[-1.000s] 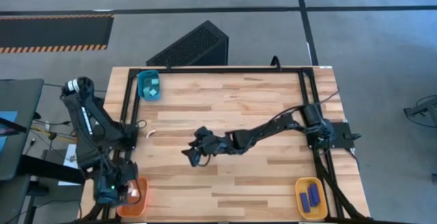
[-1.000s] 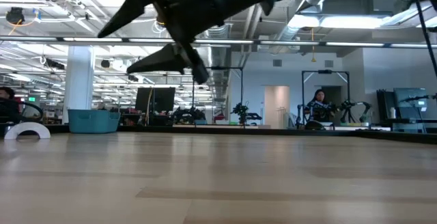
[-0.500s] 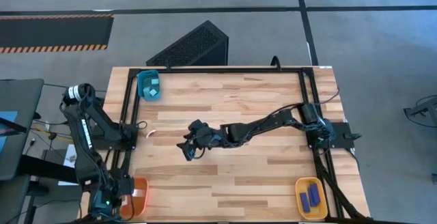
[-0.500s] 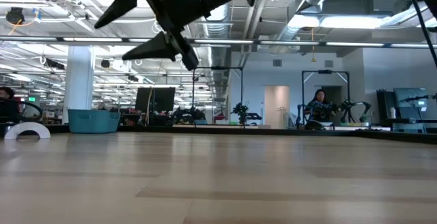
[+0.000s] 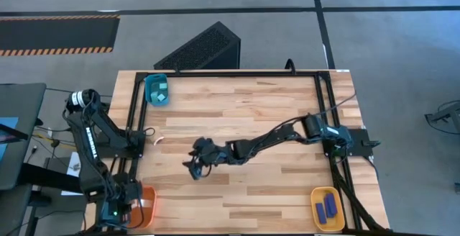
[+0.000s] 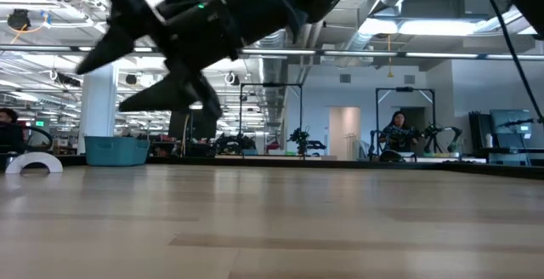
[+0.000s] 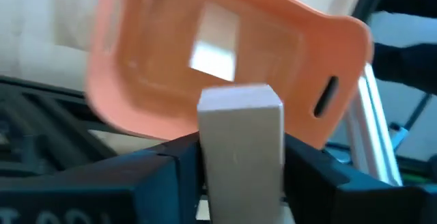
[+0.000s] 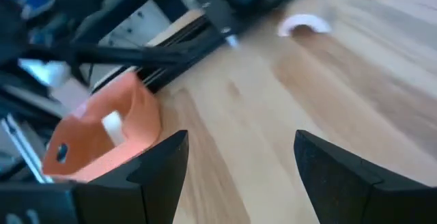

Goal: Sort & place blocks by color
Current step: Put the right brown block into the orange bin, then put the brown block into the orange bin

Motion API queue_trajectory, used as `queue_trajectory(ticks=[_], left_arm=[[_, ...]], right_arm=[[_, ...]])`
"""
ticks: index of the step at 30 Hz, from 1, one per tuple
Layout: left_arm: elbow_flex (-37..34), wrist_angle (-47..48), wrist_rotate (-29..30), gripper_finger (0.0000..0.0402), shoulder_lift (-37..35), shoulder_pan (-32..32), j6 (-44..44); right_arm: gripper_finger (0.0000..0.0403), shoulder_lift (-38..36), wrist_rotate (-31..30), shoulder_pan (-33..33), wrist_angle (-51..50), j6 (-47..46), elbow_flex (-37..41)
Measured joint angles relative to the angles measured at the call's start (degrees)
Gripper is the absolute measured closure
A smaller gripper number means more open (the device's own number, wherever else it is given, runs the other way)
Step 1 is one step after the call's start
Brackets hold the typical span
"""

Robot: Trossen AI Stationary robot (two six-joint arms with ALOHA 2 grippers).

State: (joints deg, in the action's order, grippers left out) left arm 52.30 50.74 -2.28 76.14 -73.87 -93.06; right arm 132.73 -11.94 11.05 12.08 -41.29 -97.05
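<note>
My left gripper (image 5: 117,209) is at the table's near left corner, shut on a pale wood block (image 7: 240,115), just left of the orange tray (image 5: 146,206). Another pale wood piece (image 7: 214,50) lies inside that tray. My right gripper (image 5: 192,165) hangs open above the middle-left of the table, seen high over the boards in the low view (image 6: 119,79). A pale wood arch (image 5: 159,139) stands on its two feet near the left edge. Cyan cubes (image 5: 162,88) lie in the teal tray (image 5: 150,92). Dark blue bars (image 5: 327,206) lie in the yellow tray (image 5: 316,211). My left gripper pinches the pale wood block by its lower sides (image 7: 240,166) between the two fingers. The block's free end (image 7: 240,101) sticks out past the fingertips toward the orange tray. It is lifted clear of the table and the tray.
The black frame rails (image 5: 134,121) run along the table's left and right sides. The pale arch shows in the right wrist view (image 8: 304,24), ahead of the open fingers, with the orange tray (image 8: 102,145) off to the side. People and desks fill the room behind (image 6: 395,134).
My right gripper has travelled toward the table's left edge and a little toward its near edge, staying open and above the boards. My left gripper, still shut on the wood block, has drawn back a little from over the orange tray toward the near left corner.
</note>
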Motion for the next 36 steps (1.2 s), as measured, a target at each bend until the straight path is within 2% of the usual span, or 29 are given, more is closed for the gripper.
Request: queue_trajectory(ticks=[5, 9, 12, 14, 19, 22, 24, 26, 31, 36], left_arm=[[0.0, 1.3, -1.6, 0.0177, -0.1, 0.6, -0.5], [0.0, 1.2, -3.4, 0.0120, -0.6, 0.7, 0.0], [0.0, 1.2, -4.6, 0.0093, -0.8, 0.8, -0.6], [0.0, 1.3, -4.7, 0.0084, -1.2, 0.8, -1.8], [0.0, 2.1, -2.3, 0.0081, -2.3, 1.1, -2.7], [0.0, 4.1, 2.6, 0.0086, -2.5, 2.4, -1.3], [0.0, 5.2, 5.1, 0.0093, -2.7, 3.8, 1.7], [0.0, 5.4, 6.5, 0.0102, -3.2, 5.6, 6.2], [0.0, 7.6, 12.5, 0.0130, -5.8, 11.8, 15.4], [-0.5, 10.7, 15.8, 0.0150, -10.0, 17.8, 24.0]], right_arm=[[0.0117, 7.2, -0.1, 0.6, 0.1, 9.0, -9.3], [0.0117, 13.9, -0.1, 0.3, 1.5, 22.2, -19.1], [0.0117, 17.9, -0.1, -0.3, 1.8, 29.7, -25.3], [0.0117, 20.2, -0.1, -0.5, 1.9, 31.1, -28.7], [0.0117, 23.2, 2.3, -2.4, -0.5, 28.3, -33.8], [0.0117, 22.6, 4.9, -3.5, -8.4, 21.4, -34.7], [0.0117, 21.8, 6.2, -3.8, -15.0, 13.6, -35.9], [0.0117, 20.7, 7.8, -4.1, -20.6, 9.7, -37.0], [0.0117, 20.4, 12.6, -4.8, -23.3, 11.3, -37.9], [0.0117, 20.4, 17.1, -5.3, -24.7, 11.1, -37.9]])
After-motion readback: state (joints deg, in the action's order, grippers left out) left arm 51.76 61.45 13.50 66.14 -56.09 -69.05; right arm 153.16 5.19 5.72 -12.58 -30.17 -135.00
